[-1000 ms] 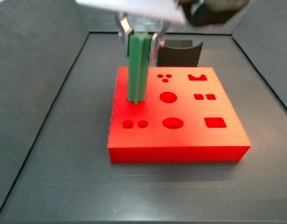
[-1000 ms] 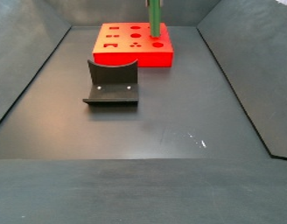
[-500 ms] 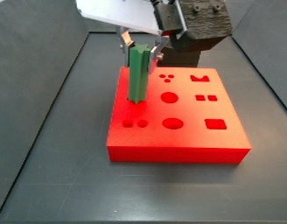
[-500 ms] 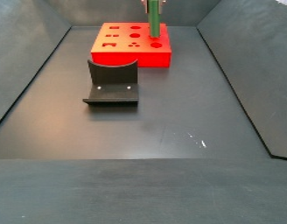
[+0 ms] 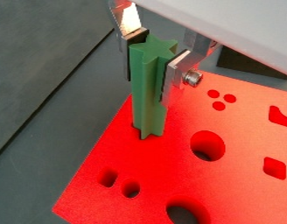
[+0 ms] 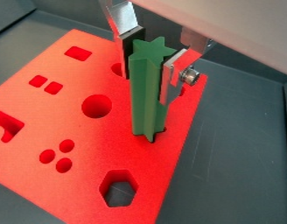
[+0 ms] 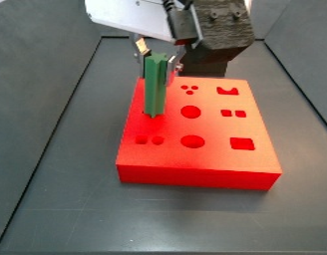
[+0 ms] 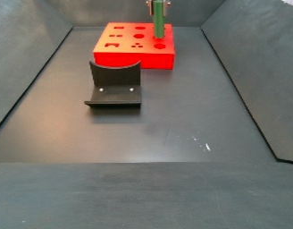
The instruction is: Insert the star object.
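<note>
The star object is a long green bar with a star-shaped top. It stands upright with its lower end in a hole near one edge of the red block. My gripper is above the block, its fingers shut on the bar's upper end. Both wrist views show the bar between the silver finger plates and the gripper. In one side view the bar and the red block show; most of the gripper is above the frame.
The dark fixture stands on the dark floor just beside the red block. Other shaped holes lie open in the block's top. Sloped grey walls enclose the floor on both sides.
The gripper has moved down with the green bar, so less of the bar stands above the red block than one second ago.
</note>
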You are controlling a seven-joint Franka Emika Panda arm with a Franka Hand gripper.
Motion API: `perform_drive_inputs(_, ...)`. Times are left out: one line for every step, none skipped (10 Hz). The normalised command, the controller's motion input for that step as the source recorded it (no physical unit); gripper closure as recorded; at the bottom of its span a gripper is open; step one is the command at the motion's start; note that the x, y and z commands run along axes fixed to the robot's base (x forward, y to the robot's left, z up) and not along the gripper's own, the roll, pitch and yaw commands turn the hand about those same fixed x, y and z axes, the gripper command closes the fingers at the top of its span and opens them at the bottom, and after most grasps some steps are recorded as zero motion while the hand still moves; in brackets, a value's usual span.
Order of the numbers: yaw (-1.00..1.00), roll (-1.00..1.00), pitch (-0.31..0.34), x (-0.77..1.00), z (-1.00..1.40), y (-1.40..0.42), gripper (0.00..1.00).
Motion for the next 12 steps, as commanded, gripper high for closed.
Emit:
perform_drive_inputs(0.24, -0.12, 0.000, -0.01, -0.88, 0.00, 1.00)
perform_drive_inputs(0.21, -0.10, 0.000, -0.11, -0.90, 0.00, 1.00)
perform_drive_inputs(0.00, 0.07, 0.016, -0.06, -0.47, 0.00, 1.00)
perform_drive_inputs(-0.16, 0.05, 0.124, 0.00, -0.41, 0.00, 1.00)
perform_drive_inputs(0.00, 0.02, 0.000, 0.00, 0.00, -0.01, 1.00)
perform_drive_inputs(0.00, 0.00, 0.034, 0.00, -0.26, 0.00, 1.00)
perform_drive_inputs(0.06, 0.16, 0.233, 0.13, -0.65, -0.11, 1.00)
perform_drive_inputs(0.01, 0.06, 0.259, 0.23, -0.70, 0.00, 1.00)
perform_drive_inputs(0.00, 0.13, 0.301, 0.13, -0.50, 0.00, 1.00)
perform_drive_inputs(0.00, 0.13, 0.317, 0.09, -0.44, 0.00, 1.00)
perform_drive_inputs(0.00, 0.04, 0.054, 0.00, -0.04, 0.00, 1.00)
perform_drive_inputs(0.00, 0.00, 0.000, 0.00, 0.00, 0.00, 1.00)
